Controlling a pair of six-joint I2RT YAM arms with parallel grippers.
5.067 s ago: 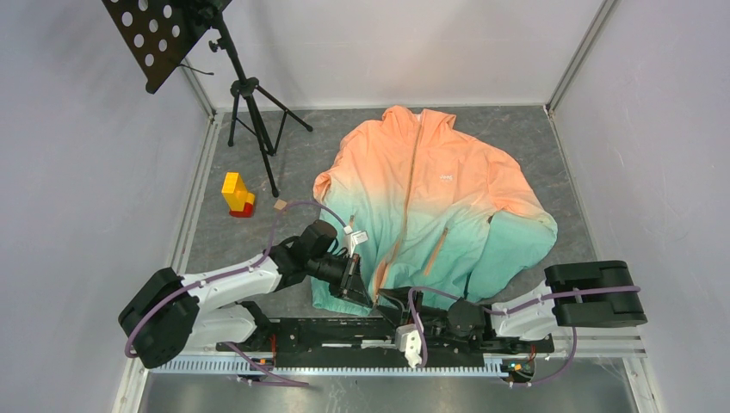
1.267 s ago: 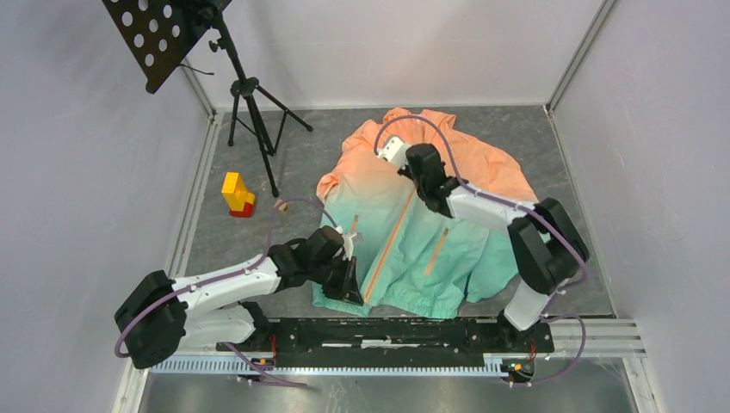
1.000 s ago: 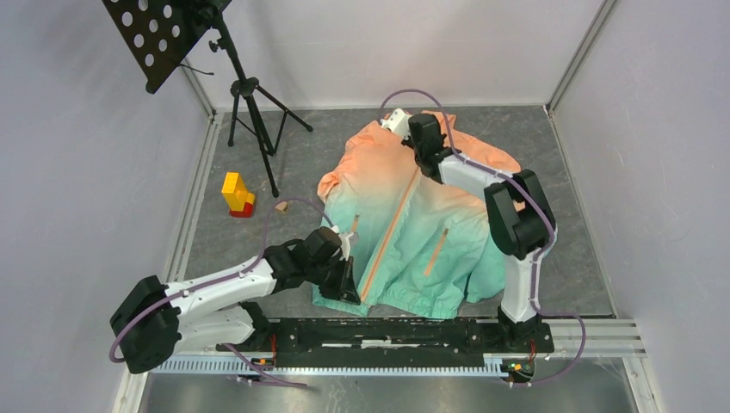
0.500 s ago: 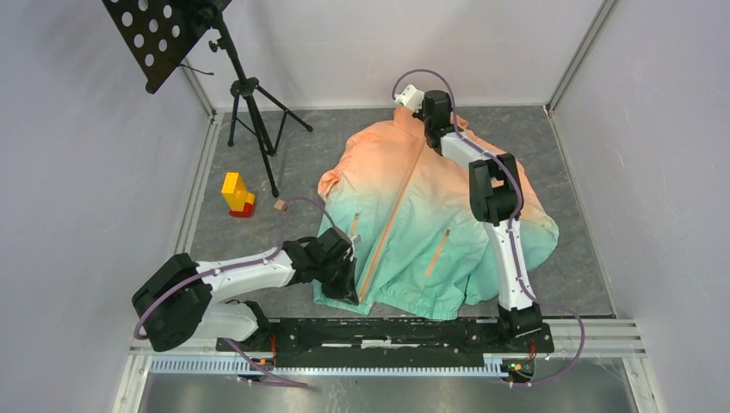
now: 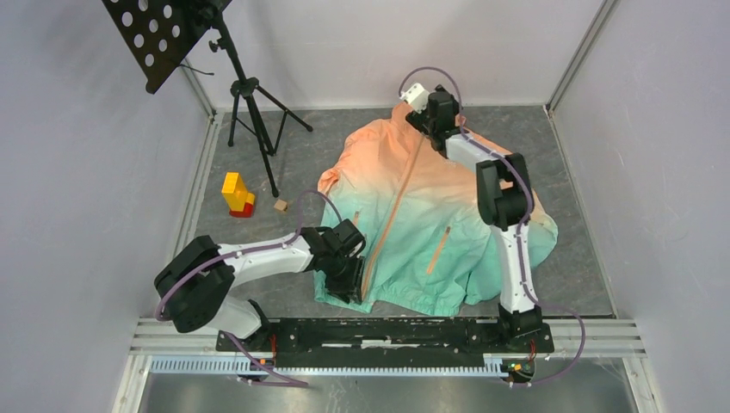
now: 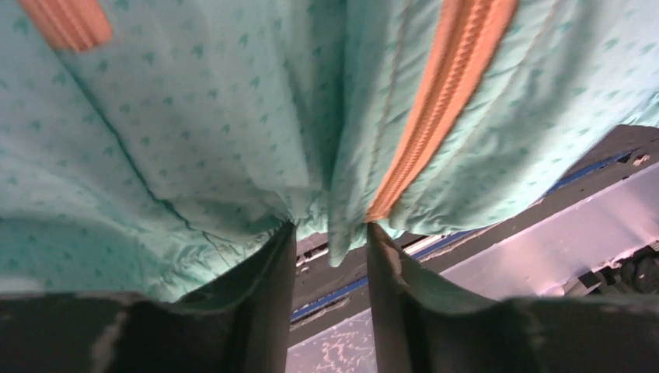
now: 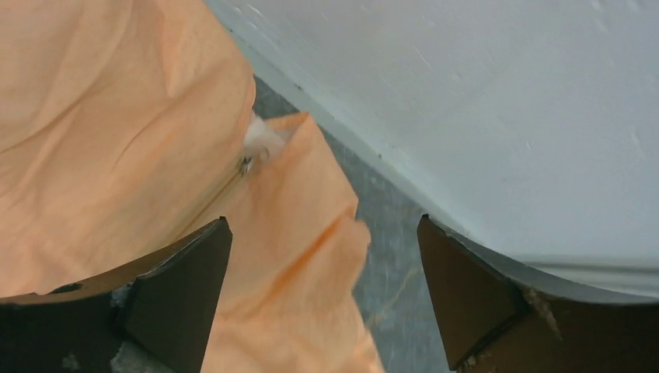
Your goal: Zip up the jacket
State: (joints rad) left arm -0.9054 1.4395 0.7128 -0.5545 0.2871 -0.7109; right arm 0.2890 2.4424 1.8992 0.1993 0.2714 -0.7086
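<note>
Grey speckled tabletop [image 5: 284, 159], white walls [image 5: 387, 52]: at the near edge the left gripper [image 6: 330, 231] has let go of the teal hem [image 6: 233, 194] of the spread jacket [image 5: 448, 194] beside its tan zipper [image 5: 392, 215]; at the far collar [image 7: 303, 186] the right gripper [image 7: 322, 225] gapes (slider [image 7: 245, 163] apparently home). Best lifted straight off, snagging nothing.

You have the jacket [image 5: 448, 206] spread on the desk [image 5: 318, 138], right of centre, with your left pincer [image 6: 330, 237] at its near hem and your right pincer [image 7: 322, 233] over its far collar. Left of it lie a small cube [image 5: 281, 205] and a block [image 5: 235, 194], with the tripod stand [image 5: 250, 99] behind them.
</note>
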